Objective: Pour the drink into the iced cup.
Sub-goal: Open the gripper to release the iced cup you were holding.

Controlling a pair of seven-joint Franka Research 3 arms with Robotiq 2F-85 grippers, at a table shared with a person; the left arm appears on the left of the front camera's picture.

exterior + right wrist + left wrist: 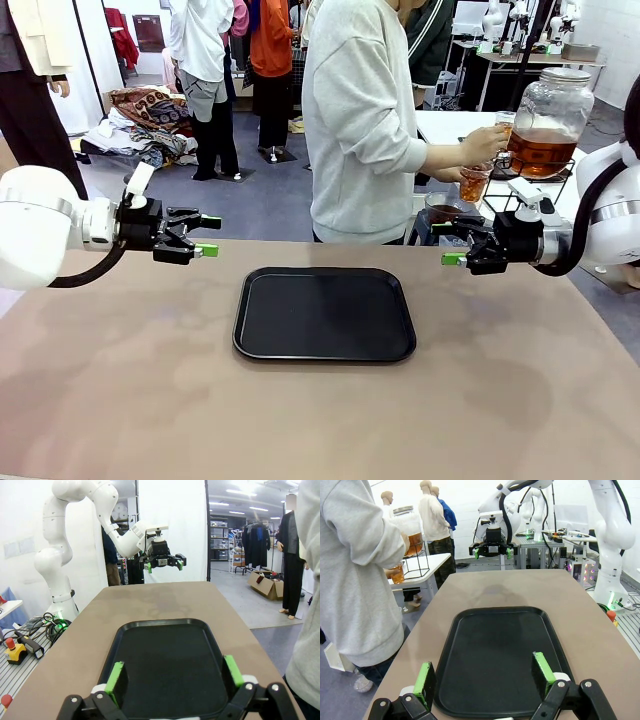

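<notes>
A large glass jar of brown drink stands on a wire stand on a side table at the far right. A person in a grey sweater holds a clear cup with brown drink in it at the jar's tap; I cannot tell whether it holds ice. The jar and the cup are also in the left wrist view. My left gripper hovers open and empty at the table's left. Opposite it, at the right, my right gripper hovers open and empty too.
A black tray lies bare in the middle of the brown table, between the grippers. A small dark-filled vessel sits low beside the person. Other people stand far behind.
</notes>
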